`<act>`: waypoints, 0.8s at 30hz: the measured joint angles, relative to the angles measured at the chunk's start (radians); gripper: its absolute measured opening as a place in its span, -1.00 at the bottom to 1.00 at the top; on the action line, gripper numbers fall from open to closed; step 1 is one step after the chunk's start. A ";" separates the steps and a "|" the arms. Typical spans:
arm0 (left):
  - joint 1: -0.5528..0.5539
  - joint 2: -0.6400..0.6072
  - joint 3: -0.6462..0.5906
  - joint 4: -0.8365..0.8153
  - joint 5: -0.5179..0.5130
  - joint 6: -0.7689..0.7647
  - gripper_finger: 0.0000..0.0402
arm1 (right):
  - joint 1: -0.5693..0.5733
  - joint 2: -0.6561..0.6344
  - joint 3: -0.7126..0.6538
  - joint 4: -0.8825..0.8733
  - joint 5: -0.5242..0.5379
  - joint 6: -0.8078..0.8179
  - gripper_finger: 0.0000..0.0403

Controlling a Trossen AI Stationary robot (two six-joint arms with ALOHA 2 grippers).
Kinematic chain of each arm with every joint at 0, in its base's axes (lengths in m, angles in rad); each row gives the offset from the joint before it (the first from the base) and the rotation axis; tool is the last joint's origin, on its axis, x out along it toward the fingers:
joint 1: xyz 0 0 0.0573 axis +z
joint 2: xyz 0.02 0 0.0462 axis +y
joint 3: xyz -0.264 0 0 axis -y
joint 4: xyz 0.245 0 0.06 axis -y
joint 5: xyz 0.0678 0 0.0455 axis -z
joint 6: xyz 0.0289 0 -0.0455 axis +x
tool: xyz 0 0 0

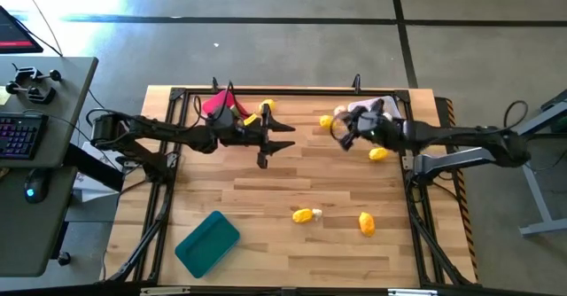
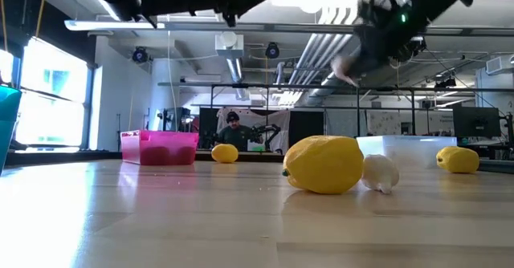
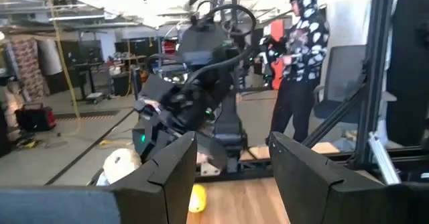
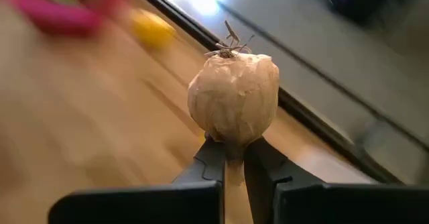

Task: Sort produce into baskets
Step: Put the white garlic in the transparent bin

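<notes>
My right gripper (image 4: pixel 231 150) is shut on a white garlic bulb (image 4: pixel 233 96), above the table's far right part beside the whitish basket (image 1: pixel 379 110). My left gripper (image 1: pixel 285 137) hangs open and holds nothing near the far middle, right of the pink basket (image 1: pixel 215 106); its fingers also show in the left wrist view (image 3: pixel 231 177). One lemon lies next to the pink basket, and one lemon (image 1: pixel 378 153) lies below the right arm. A lemon (image 1: pixel 303 214) with a garlic (image 2: pixel 380 172) touching it, and another lemon (image 1: pixel 366 222), rest on the near table. My right gripper pinches the garlic's narrow base (image 4: pixel 231 142) between its two fingertips (image 4: pixel 213 158). The bulb stands out beyond the tips, its dry root tuft (image 4: pixel 229 46) pointing away from the fingers. The fingers come slanting down from the table's right side, and the garlic is lifted clear of the table.
A teal basket (image 1: pixel 206 243) lies at the near left. A lemon (image 1: pixel 325 120) lies left of the whitish basket. A black frame (image 1: pixel 292 90) rims the table. A person (image 3: pixel 300 56) stands beyond the table. The wood between the two arms and the near lemons is bare.
</notes>
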 joint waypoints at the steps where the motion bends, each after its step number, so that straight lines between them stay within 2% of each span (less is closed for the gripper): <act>1: 0.002 0.000 -0.007 0.003 -0.006 0.000 -0.16 | -0.038 0.001 0.000 -0.048 -0.002 0.021 -0.94; 3: 0.005 0.000 -0.019 0.003 -0.011 -0.003 -0.17 | -0.110 0.007 0.000 -0.113 -0.002 0.057 -0.94; 8: 0.006 0.001 -0.026 -0.010 -0.013 -0.009 -0.19 | -0.277 0.053 0.000 -0.149 -0.022 0.072 -0.94; 12: -0.001 0.001 -0.026 -0.010 -0.012 -0.004 -0.19 | -0.385 0.120 0.000 -0.154 -0.146 0.043 -0.94; 20: -0.002 0.001 -0.026 -0.011 -0.011 0.001 -0.19 | -0.485 0.247 0.000 -0.154 -0.239 0.036 -0.94; 24: -0.002 0.001 -0.026 -0.012 -0.011 0.001 -0.19 | -0.515 0.292 0.000 -0.145 -0.250 0.029 -0.94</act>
